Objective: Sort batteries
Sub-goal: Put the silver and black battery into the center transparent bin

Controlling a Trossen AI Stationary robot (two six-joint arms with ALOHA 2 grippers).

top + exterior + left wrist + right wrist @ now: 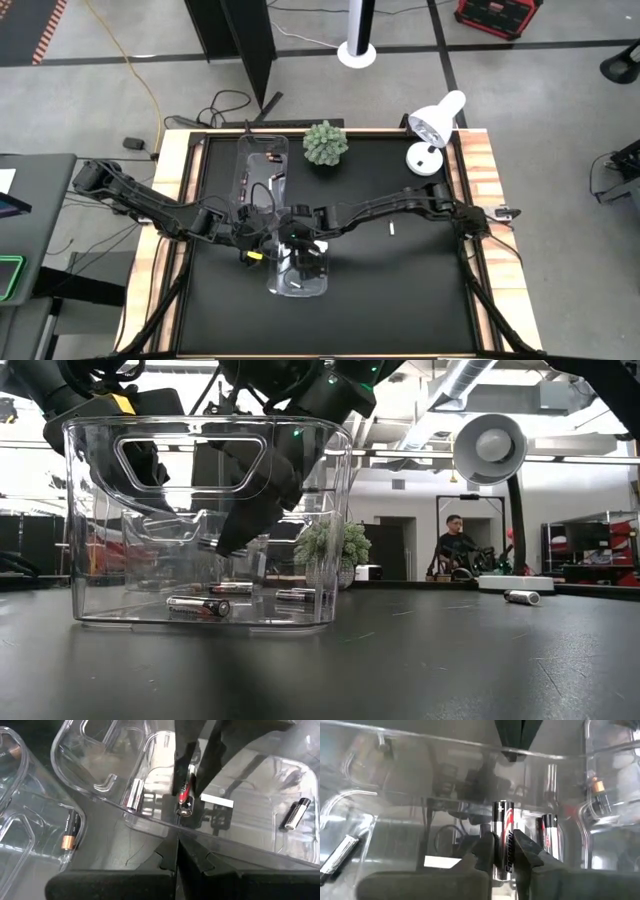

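Reaching down into the near clear bin from the right, right gripper, fingers narrow and flanking an upright silver-and-red battery between the tips, pads at or just off its sides; cannot tell whether still clamped or just let go. Seen from the left wrist, same battery standing tilted inside the bin between the dark fingers of the right gripper, a silver battery just beside it and another lying well apart toward the bin's other end. Hanging just outside the near bin's wall, on its left side, left gripper, fingers pressed together and holding nothing. In the low view, several batteries lying flat on the near bin's floor. Behind it, far clear bin, with a dark copper-ended battery inside. Out on the black table, to the right of both bins, one lone white battery. At the table's far edge, a small green plant and a white desk lamp. Beyond the table, a person seated in the room
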